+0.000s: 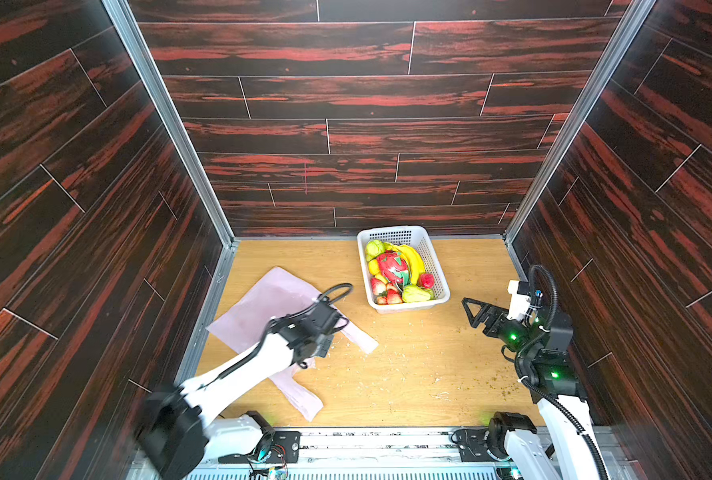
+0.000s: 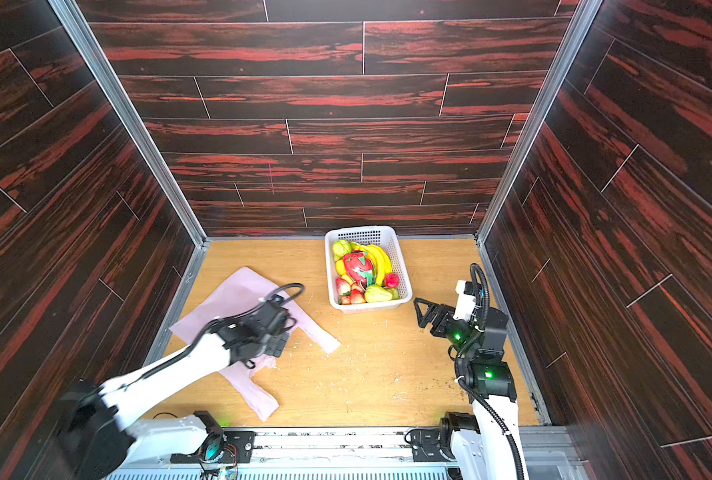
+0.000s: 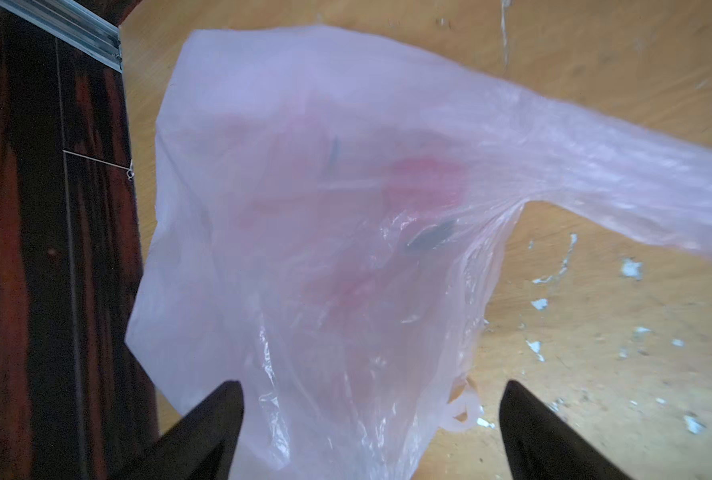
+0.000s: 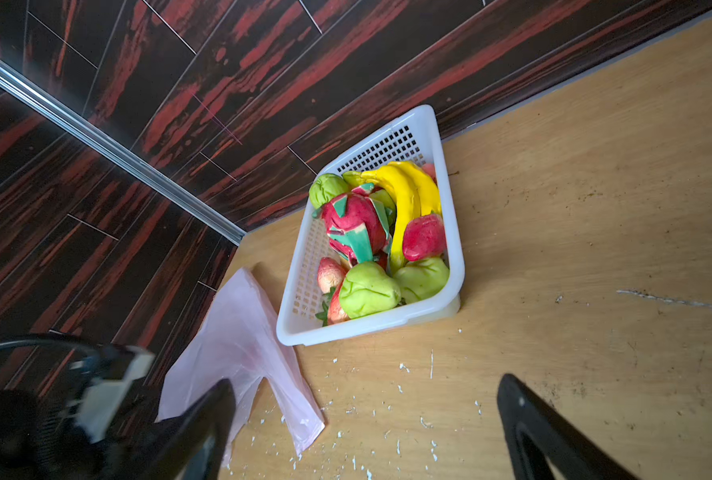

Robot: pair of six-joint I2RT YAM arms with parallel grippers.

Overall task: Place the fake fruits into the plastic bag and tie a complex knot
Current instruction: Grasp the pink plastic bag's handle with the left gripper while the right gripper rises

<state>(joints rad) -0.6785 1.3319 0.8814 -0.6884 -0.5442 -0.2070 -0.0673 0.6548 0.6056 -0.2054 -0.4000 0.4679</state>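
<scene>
Left claw (image 3: 370, 386) is spread wide. In the left wrist view I've got both black fingers (image 3: 217, 419) in sight with the crinkled film of the plastic bag (image 1: 262, 303) running between them, though I can't tell from here whether they touch it. In both top views that arm is blurred, reaching over the middle of the bag. The bag lies flat and pale pink on the table (image 1: 408, 374), close to the left wall, faint red prints showing through. Its two strap handles are splayed apart and untied, one (image 1: 360, 338) pointing toward the table's middle, the other (image 1: 304, 399) toward the front edge. The fake fruits (image 1: 393, 268) are all piled in the white perforated basket (image 1: 434, 257) against the back wall, just right of the bag. The dragon fruit sits on top, with bananas (image 1: 414, 255) alongside, strawberries (image 1: 391, 296) and a lumpy green fruit (image 1: 414, 294) at the near end. Right claw (image 1: 472, 313) hangs over the right side of the table, fingers wide and holding nothing, tips aimed toward the basket but clear of it. White flecks (image 1: 439, 380) are scattered over the wood in front.
</scene>
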